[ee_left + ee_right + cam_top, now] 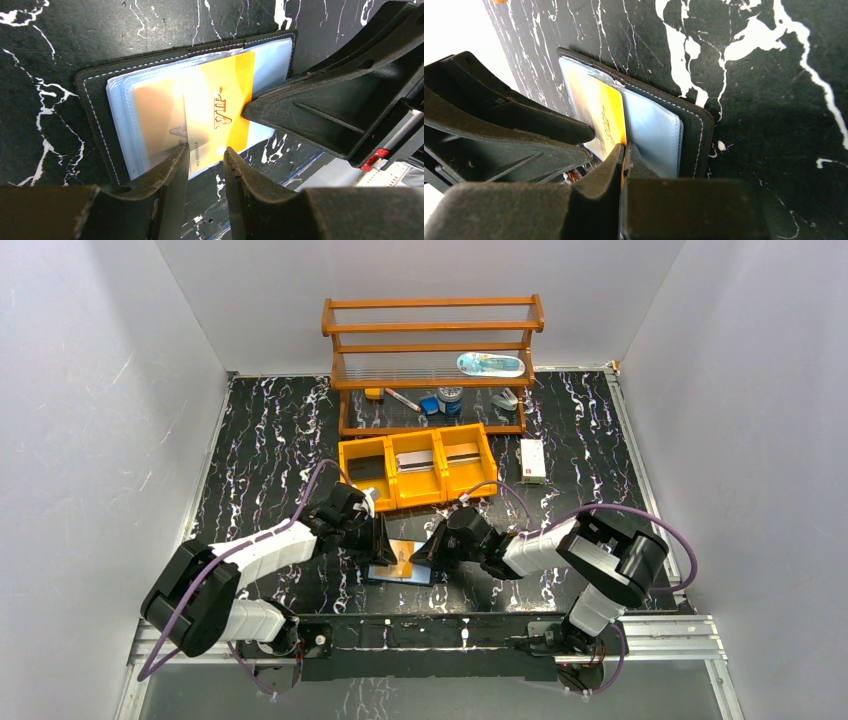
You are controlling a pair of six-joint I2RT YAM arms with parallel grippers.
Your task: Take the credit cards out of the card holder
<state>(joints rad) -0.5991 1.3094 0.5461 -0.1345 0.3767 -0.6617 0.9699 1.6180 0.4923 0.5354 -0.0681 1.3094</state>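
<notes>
The card holder (385, 573) lies open on the black marble table, black outside (94, 100) and pale blue inside (651, 127). A yellow VIP credit card (220, 100) sticks halfway out of its pocket, and a tan-brown card (152, 110) sits inside the plastic sleeve. My right gripper (625, 147) is shut on the yellow card's (610, 107) edge; it also shows in the left wrist view (310, 107). My left gripper (206, 149) is open by a narrow gap. Its left fingertip (179, 150) rests on the holder at the tan card's edge. In the top view both grippers (384, 540) (427, 552) meet over the holder.
A yellow three-compartment bin tray (417, 465) stands behind the holder, with a wooden shelf (432, 350) of small items further back. A white box (533, 460) lies right of the bin. The table's front rail is just below the holder.
</notes>
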